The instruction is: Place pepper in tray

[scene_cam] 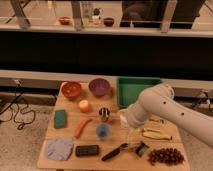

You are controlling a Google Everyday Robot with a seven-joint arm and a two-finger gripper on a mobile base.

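Note:
The pepper (pixel 82 127) is slim and orange-red and lies on the wooden table (pixel 50 135) left of centre, between the green sponge (pixel 61 118) and a blue cup (pixel 102 131). The green tray (pixel 134 91) stands at the back of the table, right of centre, and its right part is hidden by my white arm (pixel 165 107). My gripper (pixel 126 123) is at the end of the arm over the middle of the table, to the right of the pepper and in front of the tray. It holds nothing that I can see.
A red bowl (pixel 71 90) and a purple bowl (pixel 99 87) stand at the back left, with a round orange fruit (pixel 84 105) in front. A metal cup (pixel 104 113) is beside the gripper. Cloth (pixel 59 149), black block (pixel 86 150), utensil (pixel 117 151), grapes (pixel 165 156) and banana-like piece (pixel 152 134) line the front.

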